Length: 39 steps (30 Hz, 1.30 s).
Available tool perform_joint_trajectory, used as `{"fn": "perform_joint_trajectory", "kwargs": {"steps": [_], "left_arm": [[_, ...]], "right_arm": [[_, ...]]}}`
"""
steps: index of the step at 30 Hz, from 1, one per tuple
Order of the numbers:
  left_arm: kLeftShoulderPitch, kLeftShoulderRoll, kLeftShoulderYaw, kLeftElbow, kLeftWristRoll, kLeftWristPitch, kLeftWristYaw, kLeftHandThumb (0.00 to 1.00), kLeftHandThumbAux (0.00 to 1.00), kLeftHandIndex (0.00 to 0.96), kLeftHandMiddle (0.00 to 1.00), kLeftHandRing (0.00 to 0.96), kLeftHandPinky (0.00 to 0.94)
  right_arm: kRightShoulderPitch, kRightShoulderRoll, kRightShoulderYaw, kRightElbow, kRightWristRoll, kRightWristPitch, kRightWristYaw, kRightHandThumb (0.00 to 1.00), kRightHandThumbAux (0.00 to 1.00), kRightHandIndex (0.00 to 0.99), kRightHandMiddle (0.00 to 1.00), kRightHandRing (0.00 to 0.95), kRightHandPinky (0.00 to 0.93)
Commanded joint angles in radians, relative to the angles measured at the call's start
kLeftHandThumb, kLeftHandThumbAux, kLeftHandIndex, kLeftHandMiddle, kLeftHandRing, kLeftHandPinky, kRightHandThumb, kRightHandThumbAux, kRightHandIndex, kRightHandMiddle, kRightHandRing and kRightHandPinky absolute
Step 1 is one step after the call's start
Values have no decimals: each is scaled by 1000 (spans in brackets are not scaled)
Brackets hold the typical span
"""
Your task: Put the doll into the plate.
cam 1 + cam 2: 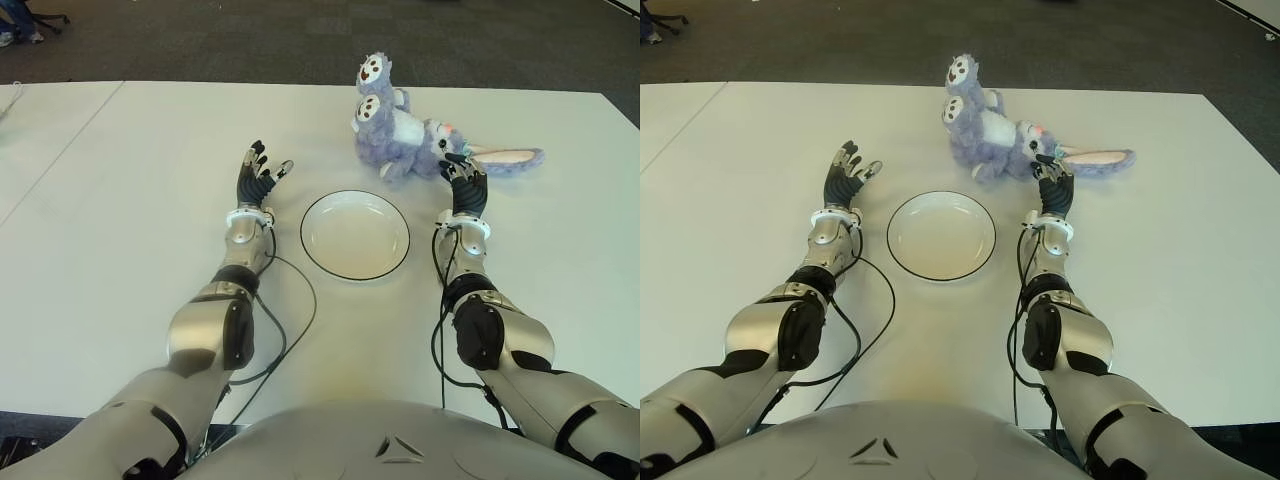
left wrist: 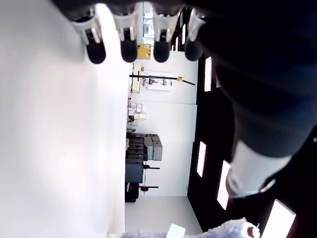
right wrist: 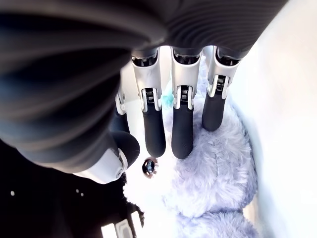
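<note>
A purple plush doll [image 1: 405,135] with long ears lies on the white table [image 1: 120,180], beyond the white plate [image 1: 355,234]. The plate has a dark rim and holds nothing. My right hand [image 1: 463,180] is right of the plate, its fingertips at the doll's head. In the right wrist view the fingers [image 3: 182,124] stretch out over the purple fur [image 3: 218,163] without gripping it. My left hand [image 1: 259,175] shows left of the plate with its fingers spread and nothing in it.
The table's far edge runs just behind the doll, with dark carpet [image 1: 250,40] beyond. Cables [image 1: 290,320] trail from both wrists across the table near the plate.
</note>
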Motion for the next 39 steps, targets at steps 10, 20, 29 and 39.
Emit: {"fn": "perform_joint_trajectory", "kwargs": {"steps": [10, 20, 29, 39], "left_arm": [[179, -42, -15, 113, 16, 134, 30, 33, 764, 0, 0, 12, 42], [177, -40, -22, 113, 26, 130, 36, 26, 767, 0, 0, 7, 32], [173, -36, -8, 114, 8, 146, 17, 32, 787, 0, 0, 8, 39], [174, -37, 3, 114, 2, 136, 8, 34, 772, 0, 0, 11, 36]], "right_arm": [[227, 61, 57, 140, -66, 75, -229, 684, 732, 397, 140, 143, 124], [158, 69, 131, 137, -138, 116, -442, 295, 597, 2, 0, 0, 0], [127, 60, 214, 137, -218, 124, -600, 258, 519, 0, 0, 0, 0], [55, 68, 210, 127, -194, 119, -631, 251, 485, 41, 0, 0, 0]]}}
